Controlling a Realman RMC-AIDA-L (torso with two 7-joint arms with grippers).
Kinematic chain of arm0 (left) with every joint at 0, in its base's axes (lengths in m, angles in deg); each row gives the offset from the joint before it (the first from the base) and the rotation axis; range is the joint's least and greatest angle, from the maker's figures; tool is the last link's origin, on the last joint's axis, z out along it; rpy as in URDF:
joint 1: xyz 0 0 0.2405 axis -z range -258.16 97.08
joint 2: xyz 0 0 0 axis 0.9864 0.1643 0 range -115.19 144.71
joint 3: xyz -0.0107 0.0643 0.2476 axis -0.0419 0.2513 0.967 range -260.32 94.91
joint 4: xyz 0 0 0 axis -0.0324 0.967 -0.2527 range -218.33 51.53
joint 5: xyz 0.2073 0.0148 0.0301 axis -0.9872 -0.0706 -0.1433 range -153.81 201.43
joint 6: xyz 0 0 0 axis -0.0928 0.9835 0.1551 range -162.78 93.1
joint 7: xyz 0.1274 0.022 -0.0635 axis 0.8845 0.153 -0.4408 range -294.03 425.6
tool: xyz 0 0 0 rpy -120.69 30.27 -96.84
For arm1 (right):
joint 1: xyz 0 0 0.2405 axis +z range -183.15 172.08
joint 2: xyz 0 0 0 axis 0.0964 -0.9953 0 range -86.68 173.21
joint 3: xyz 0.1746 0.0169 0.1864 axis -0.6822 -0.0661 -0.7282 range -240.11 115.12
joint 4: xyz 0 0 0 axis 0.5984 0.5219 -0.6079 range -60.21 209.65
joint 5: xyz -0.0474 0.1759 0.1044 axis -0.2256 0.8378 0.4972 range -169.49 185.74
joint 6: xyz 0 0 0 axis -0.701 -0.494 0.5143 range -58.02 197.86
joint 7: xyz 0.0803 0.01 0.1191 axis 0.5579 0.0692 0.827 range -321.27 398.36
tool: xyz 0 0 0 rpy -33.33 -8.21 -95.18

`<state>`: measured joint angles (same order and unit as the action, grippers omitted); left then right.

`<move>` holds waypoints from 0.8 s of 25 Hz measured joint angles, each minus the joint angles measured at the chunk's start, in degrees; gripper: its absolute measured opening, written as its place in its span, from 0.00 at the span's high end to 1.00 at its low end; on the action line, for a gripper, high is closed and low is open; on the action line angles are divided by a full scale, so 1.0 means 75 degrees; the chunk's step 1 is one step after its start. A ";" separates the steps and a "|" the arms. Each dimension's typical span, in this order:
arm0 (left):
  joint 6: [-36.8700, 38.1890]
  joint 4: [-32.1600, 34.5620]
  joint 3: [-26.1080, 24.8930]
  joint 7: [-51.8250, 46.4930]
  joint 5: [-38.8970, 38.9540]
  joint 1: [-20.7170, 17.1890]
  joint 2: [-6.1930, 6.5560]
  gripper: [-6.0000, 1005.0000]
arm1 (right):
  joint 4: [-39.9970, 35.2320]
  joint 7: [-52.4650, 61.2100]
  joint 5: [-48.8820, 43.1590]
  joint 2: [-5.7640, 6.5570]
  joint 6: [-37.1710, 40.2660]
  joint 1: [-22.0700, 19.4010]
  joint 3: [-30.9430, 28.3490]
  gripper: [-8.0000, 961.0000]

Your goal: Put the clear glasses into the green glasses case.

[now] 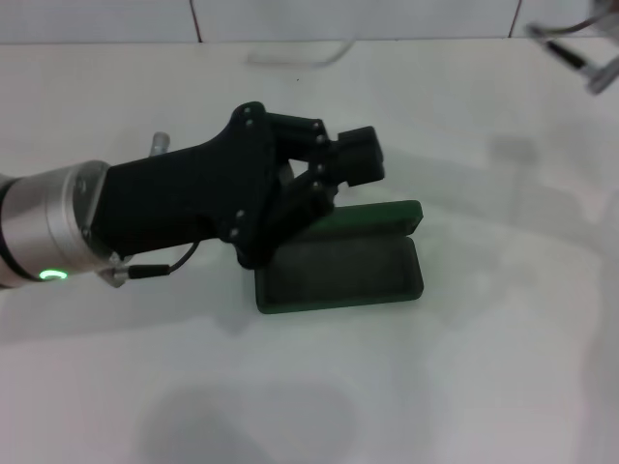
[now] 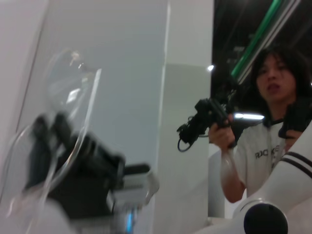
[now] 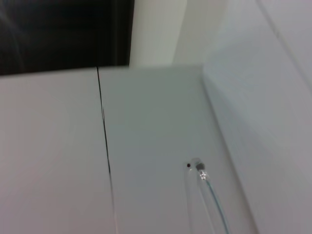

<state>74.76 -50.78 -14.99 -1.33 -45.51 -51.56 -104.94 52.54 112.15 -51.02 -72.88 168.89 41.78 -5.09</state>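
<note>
The green glasses case (image 1: 338, 273) lies open on the white table, dark lining up, with its lid (image 1: 379, 215) folded back on the far side. My left gripper (image 1: 356, 158) hovers over the case's far-left corner with its black fingers closed. The left wrist view shows the clear glasses (image 2: 73, 85) held in my right gripper's dark fingers (image 2: 58, 139), with a lens and a curved temple close to the camera. From the head view the glasses hardly show against the white. My right gripper (image 1: 580, 56) is moving at the far right corner.
A faint clear curved strip (image 1: 300, 55) shows at the table's back edge below the tiled wall; a thin clear rod (image 3: 202, 178) appears in the right wrist view. A person holding black hand controllers stands beyond the table. Bare white tabletop (image 1: 309, 406) surrounds the case.
</note>
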 joint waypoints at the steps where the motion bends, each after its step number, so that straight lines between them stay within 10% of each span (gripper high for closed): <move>1: -0.0001 -0.0009 0.0015 0.0022 0.0071 0.0019 -0.0001 0.93 | 0.0109 -0.0094 0.0054 -0.0006 -0.0114 0.0071 0.0275 0.87; 20: -0.0050 -0.0156 -0.0019 0.0213 0.0552 -0.0147 0.0003 0.93 | 0.0362 -0.0442 0.0614 -0.0005 -0.0818 0.0071 0.2175 0.87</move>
<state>74.39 -51.95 -15.13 0.26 -41.37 -52.66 -104.92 55.26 108.84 -46.42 -72.92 162.76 42.31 11.23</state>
